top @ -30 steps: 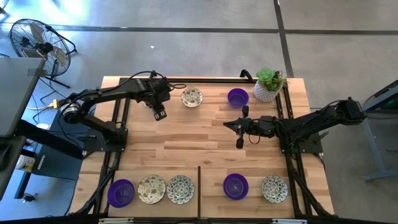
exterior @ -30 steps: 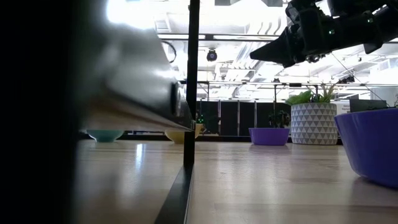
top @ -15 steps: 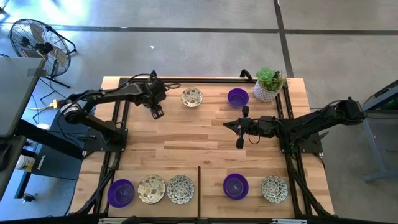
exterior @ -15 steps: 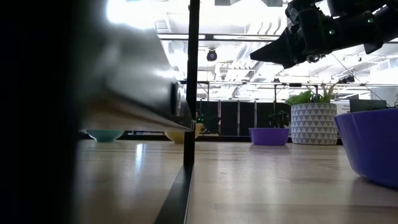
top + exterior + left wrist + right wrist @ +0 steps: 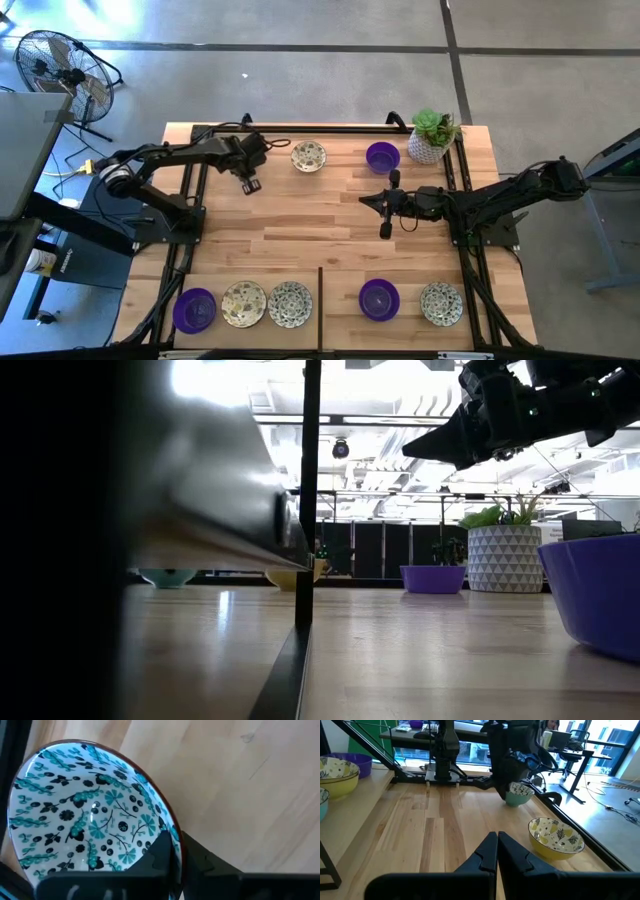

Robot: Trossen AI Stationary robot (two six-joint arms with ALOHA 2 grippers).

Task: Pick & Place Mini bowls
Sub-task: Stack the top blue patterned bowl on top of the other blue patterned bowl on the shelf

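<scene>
Pinching a floral bowl (image 5: 95,825) rim, the left hand (image 5: 250,184) hovers over the wooden table (image 5: 320,220)

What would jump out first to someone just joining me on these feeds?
First, the left gripper at the table's back left, pinched shut on the rim of a teal-patterned bowl. Next, the front row of bowls, two purple and three patterned, lined along the near edge. The right gripper hangs shut and empty over mid-table, with a potted plant at the back right corner.
</scene>
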